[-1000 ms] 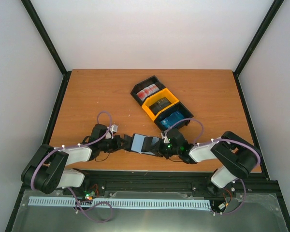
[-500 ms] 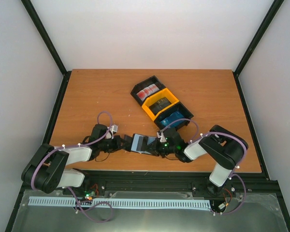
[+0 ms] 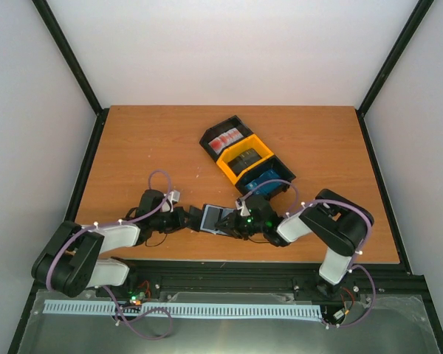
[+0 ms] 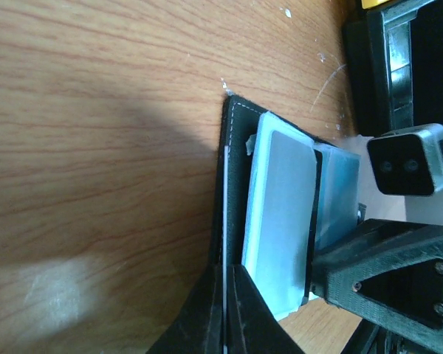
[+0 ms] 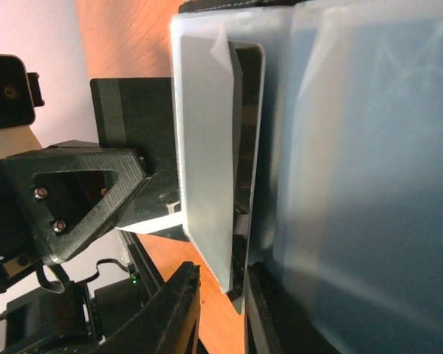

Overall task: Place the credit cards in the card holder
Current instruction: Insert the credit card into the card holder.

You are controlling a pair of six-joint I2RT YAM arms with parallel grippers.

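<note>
Black wallet (image 3: 218, 219) is lying open at the 6 o'clock edge of the table (image 3: 133, 147), pale pockets (image 4: 280, 214) facing up. The left claw (image 3: 186, 219) is pinching its 9 o'clock cover, jaws almost shut. The right claw (image 3: 236, 223) is opening by a pocket leaf at 3 o'clock, barely parted. The cards (image 3: 264, 179) are sitting in the bins (image 3: 224, 164) at 1 o'clock from it. Light, stiff and slick, I judge, they are asking for an edge grip, and the floppy wallet is needing both covers held

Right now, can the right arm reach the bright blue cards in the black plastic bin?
Probably, once free: the bright blue cards lie uncovered beyond the right gripper, which is opening at the black folding card holder.
</note>
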